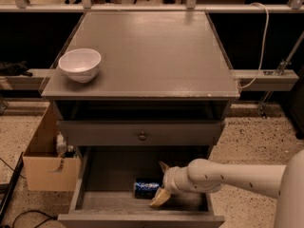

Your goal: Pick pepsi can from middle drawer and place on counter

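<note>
The pepsi can (145,187), blue with white lettering, lies on its side on the floor of the open middle drawer (108,179), near its centre. My gripper (161,183) reaches into the drawer from the right on a white arm. It is open, with one cream fingertip (164,166) behind the can's right end and the other in front of it. I cannot tell whether the fingers touch the can. The counter (152,51) is the broad grey top of the cabinet above.
A white bowl (80,64) stands on the counter's left front corner. A shut drawer front with a round knob (141,136) sits just above the open drawer. A cardboard box (47,165) stands on the floor at the left. A white cable (262,37) hangs at the right.
</note>
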Tool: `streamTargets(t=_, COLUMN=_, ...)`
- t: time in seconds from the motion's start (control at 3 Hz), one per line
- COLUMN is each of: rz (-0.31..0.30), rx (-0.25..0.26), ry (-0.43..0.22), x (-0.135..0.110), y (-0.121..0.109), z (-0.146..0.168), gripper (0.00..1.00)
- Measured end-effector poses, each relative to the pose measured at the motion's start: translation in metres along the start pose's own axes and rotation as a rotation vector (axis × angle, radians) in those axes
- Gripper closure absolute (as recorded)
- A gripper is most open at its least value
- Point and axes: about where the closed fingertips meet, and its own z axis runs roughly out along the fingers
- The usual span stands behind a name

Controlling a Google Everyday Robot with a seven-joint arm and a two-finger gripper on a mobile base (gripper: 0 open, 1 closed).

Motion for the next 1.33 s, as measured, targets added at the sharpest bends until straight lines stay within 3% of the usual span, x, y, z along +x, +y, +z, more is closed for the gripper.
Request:
streamTargets(t=0.33, rz=0.014, rx=-0.014, ry=-0.003, x=0.0031, y=0.008, z=0.0078, gripper=0.0)
streamTargets(t=0.67, rz=0.013, rx=-0.014, ry=-0.003, x=0.0031, y=0.0081, z=0.0079, gripper=0.19)
streamTargets(t=1.0, rz=0.013, rx=-0.014, ry=-0.003, x=0.0031, y=0.0081, z=0.0079, gripper=0.5)
streamTargets(t=1.33, rz=0.013, rx=-0.015, ry=-0.003, x=0.0031, y=0.0081, z=0.0079, gripper=0.73)
